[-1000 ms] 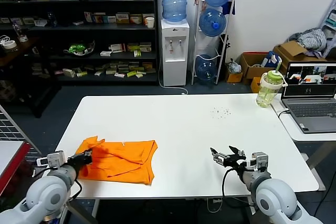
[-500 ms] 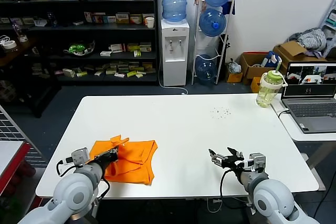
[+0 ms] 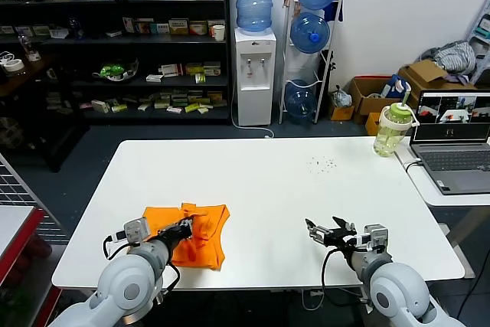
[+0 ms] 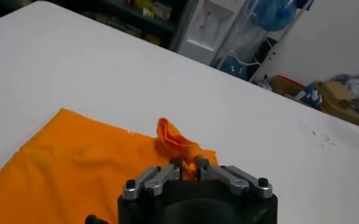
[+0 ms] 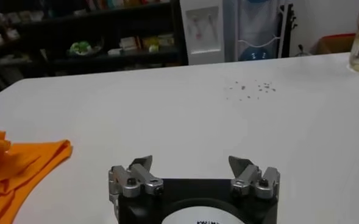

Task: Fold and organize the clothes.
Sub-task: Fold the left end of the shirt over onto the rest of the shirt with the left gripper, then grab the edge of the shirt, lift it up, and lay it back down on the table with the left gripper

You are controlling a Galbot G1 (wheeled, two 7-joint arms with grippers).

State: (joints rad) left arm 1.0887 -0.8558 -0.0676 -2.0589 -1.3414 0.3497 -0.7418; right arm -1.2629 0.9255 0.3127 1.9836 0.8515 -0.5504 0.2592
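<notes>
The orange T-shirt lies partly folded on the white table at the front left. It also shows in the left wrist view and at the edge of the right wrist view. My left gripper is opening, letting go of a bunched fold of the shirt over the shirt's middle. My right gripper is open and empty, resting low over the table's front right, well apart from the shirt. No lettering or tag shows on the shirt.
A green-lidded bottle and a laptop stand at the far right. Small dark specks lie on the table's far middle. A water dispenser and shelves stand behind the table.
My left gripper has moved right across the shirt, dragging the left part of the cloth over the rest, so the shirt looks narrower. The right arm has hardly moved.
</notes>
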